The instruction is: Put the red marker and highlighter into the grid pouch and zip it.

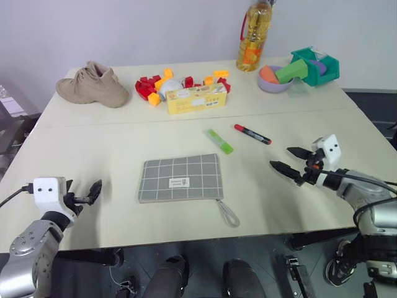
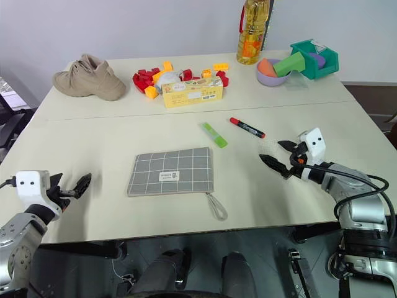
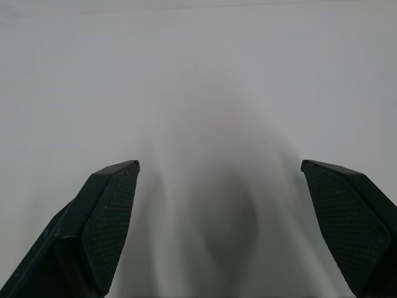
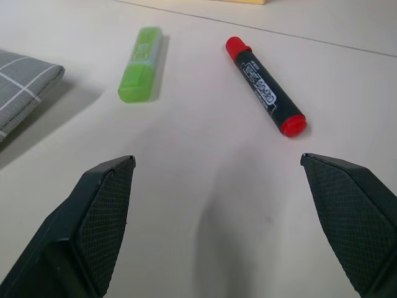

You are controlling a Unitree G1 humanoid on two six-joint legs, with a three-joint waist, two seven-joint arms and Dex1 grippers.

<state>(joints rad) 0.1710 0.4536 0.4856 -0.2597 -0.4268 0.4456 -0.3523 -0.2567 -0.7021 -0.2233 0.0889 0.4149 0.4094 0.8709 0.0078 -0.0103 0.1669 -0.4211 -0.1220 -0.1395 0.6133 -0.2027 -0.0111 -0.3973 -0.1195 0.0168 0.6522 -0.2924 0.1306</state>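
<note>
The grey grid pouch lies flat at the table's middle front, its zipper loop trailing off the near right corner. Beyond it, to the right, lies the light green highlighter, and right of that the red marker with its black barrel. My right gripper hovers open over the table, to the right of the pouch and nearer than the marker, nothing between its fingers; its wrist view shows the marker, the highlighter and a pouch corner. My left gripper is open and empty at the front left.
At the back stand a tan shoe, a yellow box among red and orange bricks, an oil bottle, a purple bowl with a green cylinder block, and a teal bin.
</note>
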